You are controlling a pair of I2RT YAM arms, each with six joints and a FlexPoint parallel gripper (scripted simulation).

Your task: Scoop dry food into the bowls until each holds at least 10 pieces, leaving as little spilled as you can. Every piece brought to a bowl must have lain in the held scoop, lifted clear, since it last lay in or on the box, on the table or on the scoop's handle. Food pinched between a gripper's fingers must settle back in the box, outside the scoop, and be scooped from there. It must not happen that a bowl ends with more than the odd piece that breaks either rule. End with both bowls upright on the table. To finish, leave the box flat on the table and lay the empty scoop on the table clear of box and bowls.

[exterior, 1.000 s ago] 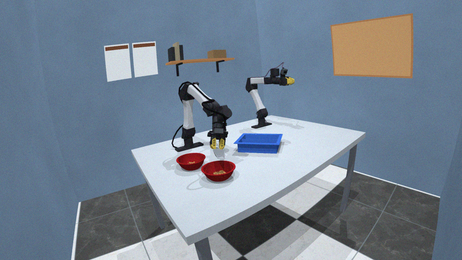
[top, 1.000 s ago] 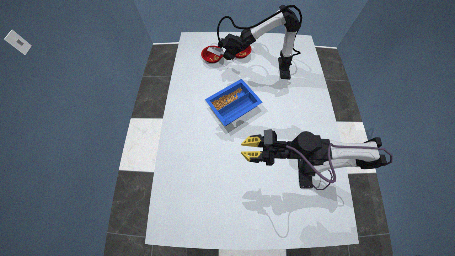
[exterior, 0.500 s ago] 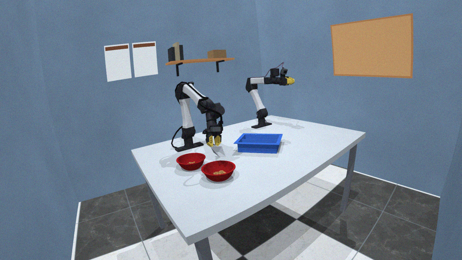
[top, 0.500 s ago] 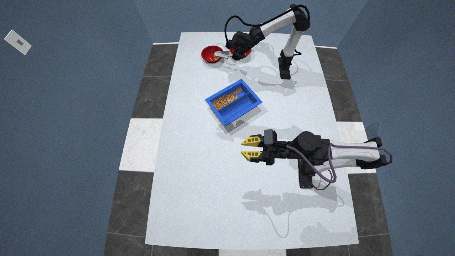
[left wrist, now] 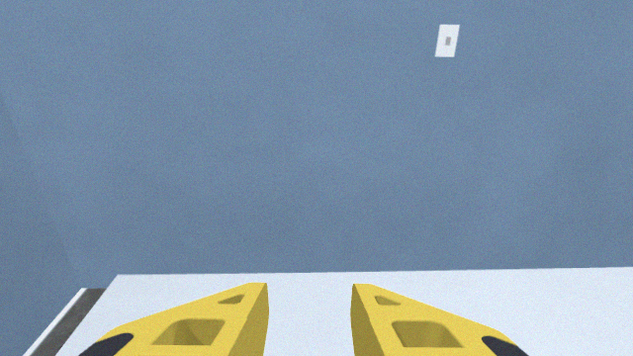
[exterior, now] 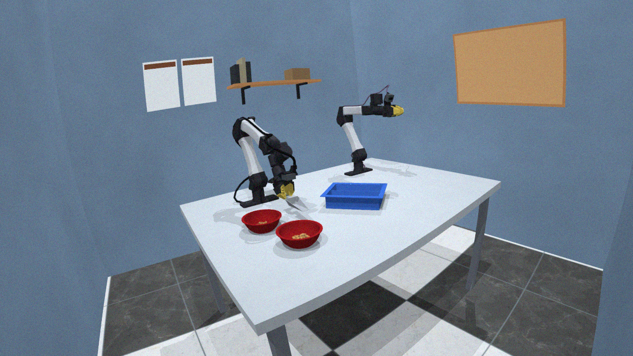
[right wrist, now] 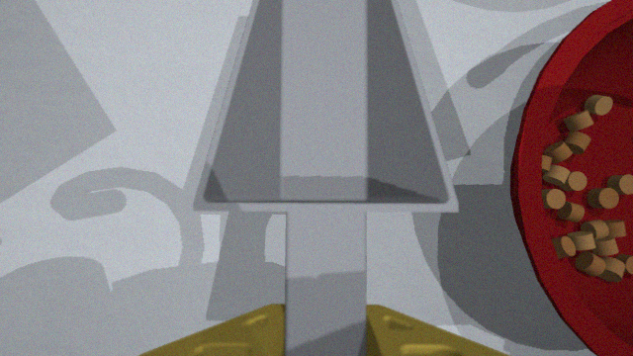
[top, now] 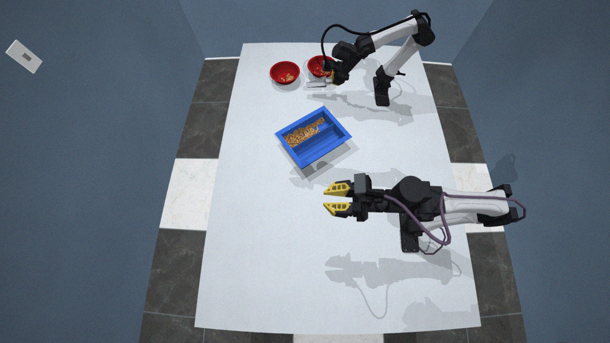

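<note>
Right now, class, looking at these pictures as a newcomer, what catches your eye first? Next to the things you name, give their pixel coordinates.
The bright blue box (top: 316, 152) (exterior: 352, 202), mid-table, with brown food pieces in one compartment. Then two red bowls (top: 279, 65) (exterior: 294, 228) (right wrist: 526, 148) near one end, beside the metal scoop (top: 316, 82) (exterior: 295, 203) (right wrist: 323, 124) gripped by the right arm.

Your top view looks steeply down over the whole worktop (top: 256, 238) (exterior: 376, 247); your exterior view faces it obliquely from beyond the bowls' corner. Your right wrist view looks closely down past the fingers, sharing one bowl (top: 315, 73) (right wrist: 526, 198) with the top view.
</note>
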